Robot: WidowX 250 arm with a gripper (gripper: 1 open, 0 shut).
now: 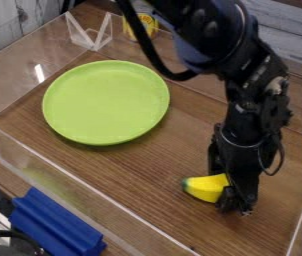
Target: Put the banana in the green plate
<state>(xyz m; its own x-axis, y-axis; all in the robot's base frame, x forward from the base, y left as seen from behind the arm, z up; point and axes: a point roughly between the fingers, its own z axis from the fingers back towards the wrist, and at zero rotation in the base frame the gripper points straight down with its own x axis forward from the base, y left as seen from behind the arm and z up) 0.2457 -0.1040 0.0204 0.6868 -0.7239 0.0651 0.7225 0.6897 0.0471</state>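
Down at the near right of the bench (60, 60), the banana (206, 186) lies on the wood: a short, curved piece of glossy yellow plastic with a small green tip at its left end. Its right half is hidden behind the gripper (234, 197), which stands over it pointing straight down, black and blocky, with cables running along the arm above. The jaws look drawn in narrow against the banana's right part, though from this angle I cannot see the contact itself or tell whether the fruit is truly pinched.

Well apart from it, toward the left middle of the bench, sits the green plate (107, 100): a wide, round disc of lime-green plastic, smooth and matte, with a shallow raised rim, far broader than the banana.

The bench is warm brown wood with a soft sheen and faint reflections, enclosed by low clear plastic walls whose edges catch the light. At the back left a clear triangular stand (90, 33) rests on the wood, and beside it a yellow can (140, 25) shows partly behind the arm. At the near left corner, outside the clear wall, a ribbed blue plastic block (54, 228) lies at a slant. Behind the bench, the room shows only a pale paneled wall at upper left and upper right.
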